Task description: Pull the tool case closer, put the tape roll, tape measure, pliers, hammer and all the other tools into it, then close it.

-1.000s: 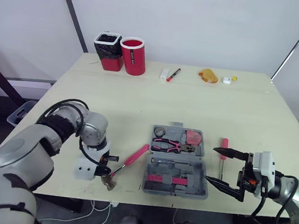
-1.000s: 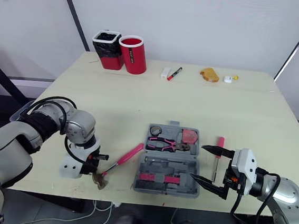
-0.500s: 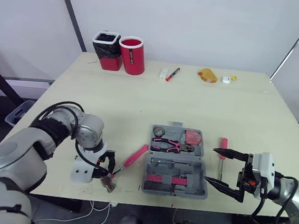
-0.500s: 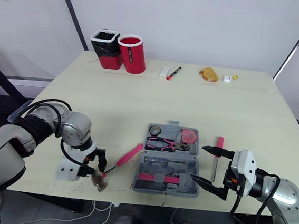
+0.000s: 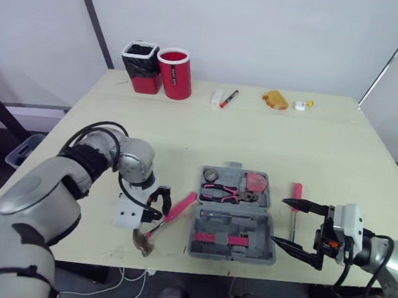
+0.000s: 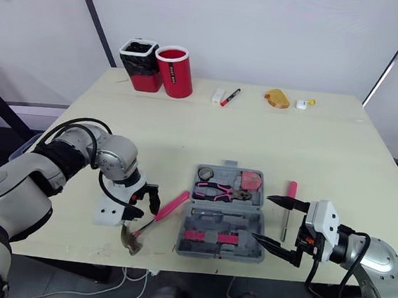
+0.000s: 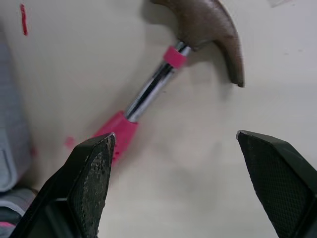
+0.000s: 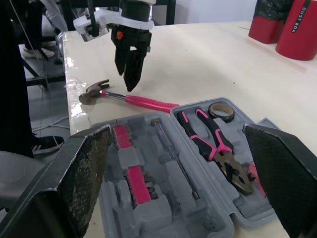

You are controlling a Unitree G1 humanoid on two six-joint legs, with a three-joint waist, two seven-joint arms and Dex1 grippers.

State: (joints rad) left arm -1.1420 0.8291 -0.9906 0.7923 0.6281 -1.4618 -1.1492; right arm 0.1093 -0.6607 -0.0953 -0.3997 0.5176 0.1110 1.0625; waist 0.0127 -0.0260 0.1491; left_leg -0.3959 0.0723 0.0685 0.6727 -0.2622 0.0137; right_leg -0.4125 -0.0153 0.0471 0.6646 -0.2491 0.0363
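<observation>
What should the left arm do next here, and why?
Probably lower the left gripper and close it on the handle of the hammer. The gripper hangs open right above it, and the hammer lies outside the open case, beside it.

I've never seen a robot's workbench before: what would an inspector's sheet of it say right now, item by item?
Surface: pale table, used but tidy.
Job's things: tool case lies open, holding tape roll, pliers and tape measure; hammer and screwdriver lie outside it.
Clutter: red cup, black-lined cup, marker, orange object at the far edge.
Grippers: left gripper open over the hammer; right gripper open beside the case.
Cables: black loops on the left arm.
Surroundings: white wall, slanted dark pole.
</observation>
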